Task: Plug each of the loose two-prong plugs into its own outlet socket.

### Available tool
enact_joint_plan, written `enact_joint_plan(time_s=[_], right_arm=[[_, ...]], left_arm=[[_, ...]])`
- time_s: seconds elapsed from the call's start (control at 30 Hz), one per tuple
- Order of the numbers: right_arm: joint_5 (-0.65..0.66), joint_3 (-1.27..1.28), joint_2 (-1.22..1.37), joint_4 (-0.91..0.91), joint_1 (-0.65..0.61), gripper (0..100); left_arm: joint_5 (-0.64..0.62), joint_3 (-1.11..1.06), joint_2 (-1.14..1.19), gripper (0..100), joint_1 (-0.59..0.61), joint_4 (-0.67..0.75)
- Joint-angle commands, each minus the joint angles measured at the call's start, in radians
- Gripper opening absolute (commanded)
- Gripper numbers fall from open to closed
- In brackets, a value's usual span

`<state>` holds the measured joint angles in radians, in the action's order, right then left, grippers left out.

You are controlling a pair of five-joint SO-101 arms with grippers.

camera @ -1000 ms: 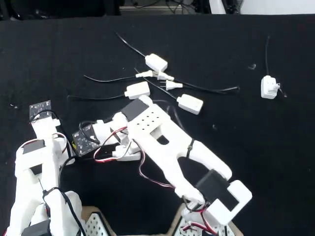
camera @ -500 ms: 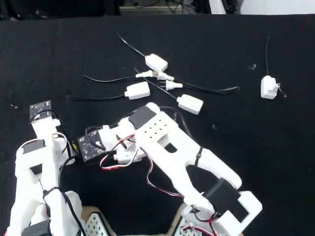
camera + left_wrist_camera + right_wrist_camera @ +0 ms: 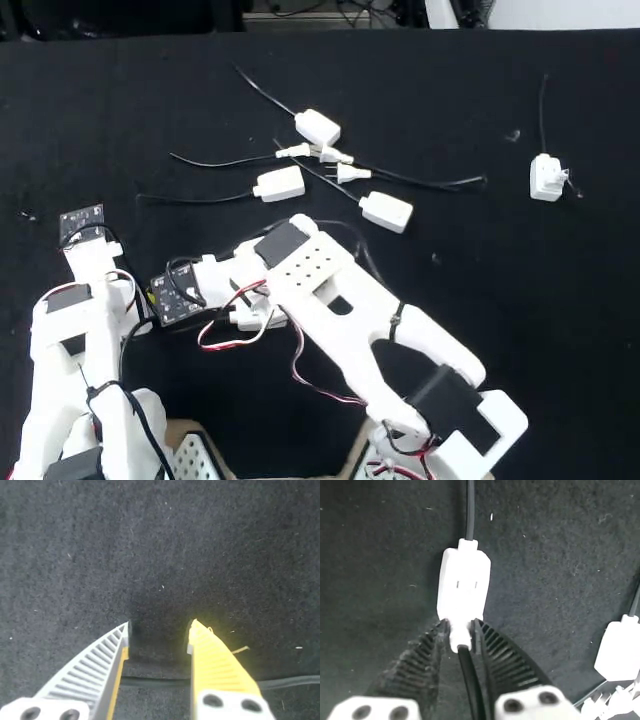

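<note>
1. Right tool (image 3: 460, 626) is clamped on a small white plug (image 3: 461, 641), one black finger (image 3: 420, 665) on either side of it, and the plug's black cord (image 3: 470, 680) runs back between them
2. That plug's front end touches the near end of a white socket block (image 3: 464, 582), which lies flat on the black bench (image 3: 520, 320) with two slots facing up; I cannot tell whether the prongs are inside
3. The block's own cord (image 3: 469, 505) leaves from its far end, and a neighbouring socket (image 3: 617, 650) lies near my right tool, apart from the first block
4. My left tool (image 3: 157, 630) sits low over the bench with its fingers apart, one pale and ribbed, one yellow, gripping nothing; a black cable (image 3: 155, 682) crosses the cloth between them
5. Seen from above, my right arm (image 3: 340, 300) stretches from the 5 o'clock edge to the middle of the bench, and my left arm (image 3: 75, 330) stands at 8 o'clock
6. At 12 o'clock from the middle lies a cluster: a top block (image 3: 318, 127) at its 12 o'clock, a side block (image 3: 280, 183) at its 8 o'clock, a low block (image 3: 386, 211) at its 4 o'clock, and loose plugs (image 3: 335, 156) on thin black cords close together between them
7. A lone socket (image 3: 546, 177) lies at 2 o'clock, well apart from the rest
</note>
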<state>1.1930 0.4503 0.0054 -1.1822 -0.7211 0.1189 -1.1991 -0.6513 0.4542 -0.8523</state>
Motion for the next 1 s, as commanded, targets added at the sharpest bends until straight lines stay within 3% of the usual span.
enact_joint_plan(time_s=[0.0, 0.17, 0.6, 0.97], right_arm=[[-0.002, 0.019, 0.102, 0.018, 0.058, 1.0], [0.025, -0.001, 0.102, 0.018, 0.115, 1.0], [-0.018, -0.005, 0.094, 0.018, 0.112, 1.0], [-0.117, 0.073, -0.012, 0.089, 0.077, 1.0]], left_arm=[[0.0, 0.008, -0.025, 20, 0.007, 0.005], [-0.002, 0.008, -0.026, 20, 0.007, 0.005], [0.0, 0.039, -0.037, 20, 0.005, 0.002], [0.0, 0.624, -0.035, 20, -0.018, -0.425]])
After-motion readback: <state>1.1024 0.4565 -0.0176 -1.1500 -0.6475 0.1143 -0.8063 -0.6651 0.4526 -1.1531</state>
